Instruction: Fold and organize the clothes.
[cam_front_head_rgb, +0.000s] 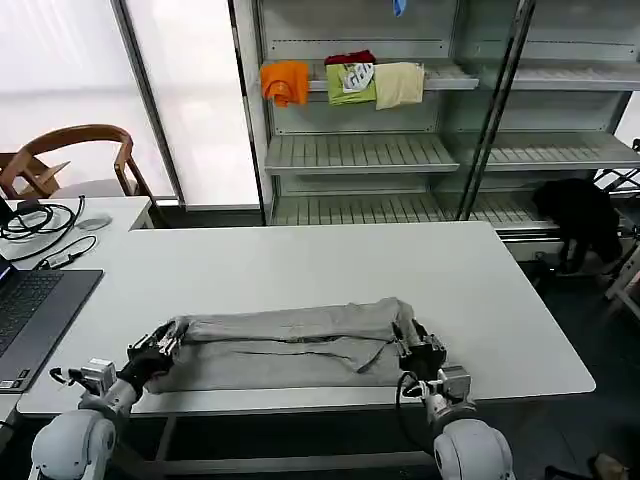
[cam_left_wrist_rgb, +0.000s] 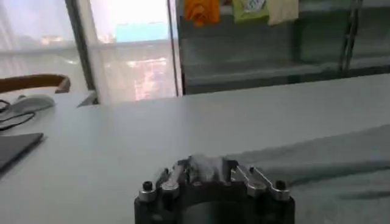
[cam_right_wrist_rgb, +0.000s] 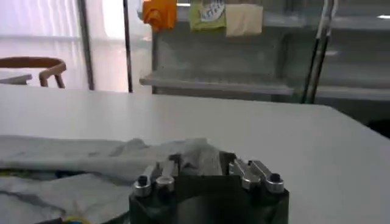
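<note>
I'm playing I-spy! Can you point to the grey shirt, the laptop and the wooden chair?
grey shirt (cam_front_head_rgb: 290, 345), head view, middle of the folded cloth.
laptop (cam_front_head_rgb: 30, 305), head view, its keyboard.
wooden chair (cam_front_head_rgb: 75, 135), head view, curved top rail.

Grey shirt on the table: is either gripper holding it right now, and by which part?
Both: the left gripper pinches the grey shirt at its left end, the right gripper at its right end.

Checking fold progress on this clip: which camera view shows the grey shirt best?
The head view: the whole grey shirt lies as a long band near the table's front edge, with the left gripper and right gripper at its ends. Each wrist view gives just the bunched cloth near its own gripper.
</note>
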